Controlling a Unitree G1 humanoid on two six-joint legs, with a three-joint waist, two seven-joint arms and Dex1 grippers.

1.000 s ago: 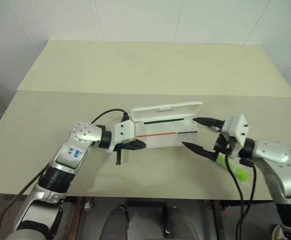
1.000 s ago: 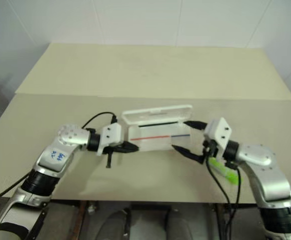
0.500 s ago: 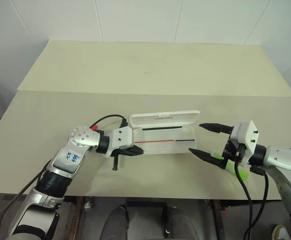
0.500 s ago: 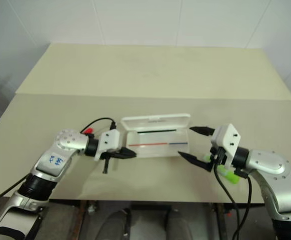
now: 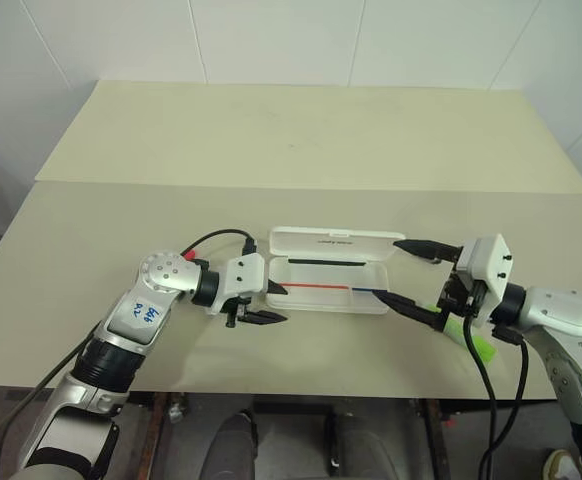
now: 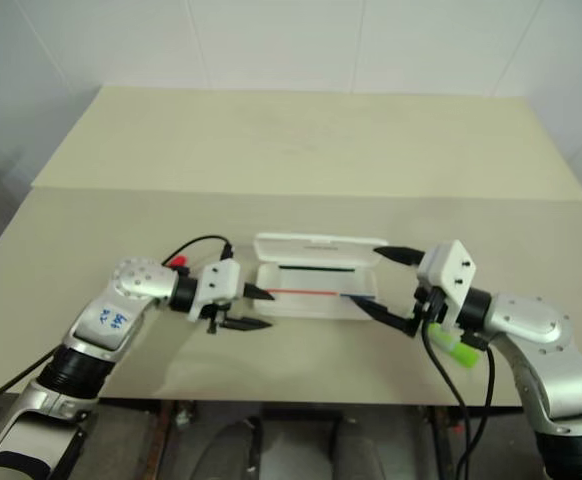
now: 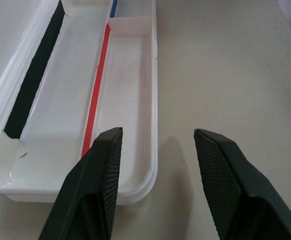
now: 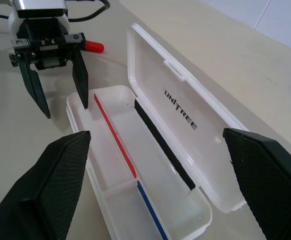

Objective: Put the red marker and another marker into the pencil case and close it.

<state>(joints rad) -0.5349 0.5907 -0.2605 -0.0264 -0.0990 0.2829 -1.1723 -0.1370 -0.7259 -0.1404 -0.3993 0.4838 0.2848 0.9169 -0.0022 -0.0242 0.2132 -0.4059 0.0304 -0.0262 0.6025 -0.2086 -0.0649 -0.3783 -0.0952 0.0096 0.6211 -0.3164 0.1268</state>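
The white pencil case [image 5: 331, 242] lies open at the table's middle, lid folded back and tray empty [image 8: 120, 150]. My left gripper [image 5: 283, 304] is open at the case's left end with nothing between its fingers [image 7: 100, 175]; one finger hangs over the tray's corner. Behind its wrist a red cap [image 8: 93, 46], apparently the red marker, peeks out on the table, its barrel hidden. My right gripper [image 5: 388, 270] is open wide around the case's right end. The lime-green marker [image 5: 479, 343] lies on the table under my right forearm.
A black cable [image 5: 216, 237] loops over the table behind the left wrist. The table's front edge [image 5: 351, 392] runs close below both arms. A seam [image 5: 301, 186] crosses the tabletop farther back, with bare surface beyond it.
My left gripper, shut at the case's left end before, has opened its fingers. The head camera's view has not shifted. The right gripper stays wide open.
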